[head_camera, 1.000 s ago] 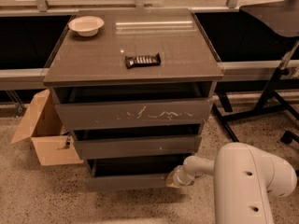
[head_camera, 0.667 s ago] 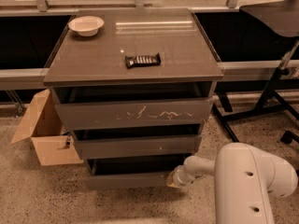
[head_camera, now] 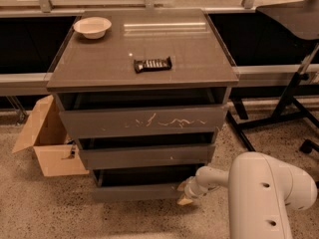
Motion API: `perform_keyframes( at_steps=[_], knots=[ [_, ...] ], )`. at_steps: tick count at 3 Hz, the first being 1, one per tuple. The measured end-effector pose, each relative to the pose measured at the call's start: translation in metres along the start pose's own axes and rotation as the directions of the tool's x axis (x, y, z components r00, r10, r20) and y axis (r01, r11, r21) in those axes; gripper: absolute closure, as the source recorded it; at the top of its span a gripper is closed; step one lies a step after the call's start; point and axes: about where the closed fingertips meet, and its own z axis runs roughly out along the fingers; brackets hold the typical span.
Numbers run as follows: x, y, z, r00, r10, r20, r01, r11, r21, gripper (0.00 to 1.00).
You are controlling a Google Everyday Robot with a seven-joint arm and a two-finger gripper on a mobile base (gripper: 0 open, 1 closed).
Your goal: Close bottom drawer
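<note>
At the right front corner of the pulled-out bottom drawer point(head_camera: 139, 192), the gripper point(head_camera: 185, 193) meets the panel edge, its fingers open; speckled floor point(head_camera: 60, 208) lies in front.

Saw my arm point(head_camera: 266, 198) filling lower right of view, bulky white housing nearest camera. Slim white forearm link point(head_camera: 213, 176) ran left from it, roughly level. Gripper point(head_camera: 185, 193) sat at its far end, low, just right of centre, tan tip angled left and slightly down.
</note>
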Motion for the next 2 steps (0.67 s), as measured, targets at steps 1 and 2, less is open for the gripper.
perform_keyframes(
  at_steps=[1, 2],
  knots=[
    [0.0, 0.0001, 0.0001, 1.0, 0.0, 0.0, 0.0, 1.0, 0.0, 0.0],
    [0.0, 0.0001, 0.0001, 1.0, 0.0, 0.0, 0.0, 1.0, 0.0, 0.0]
  ],
)
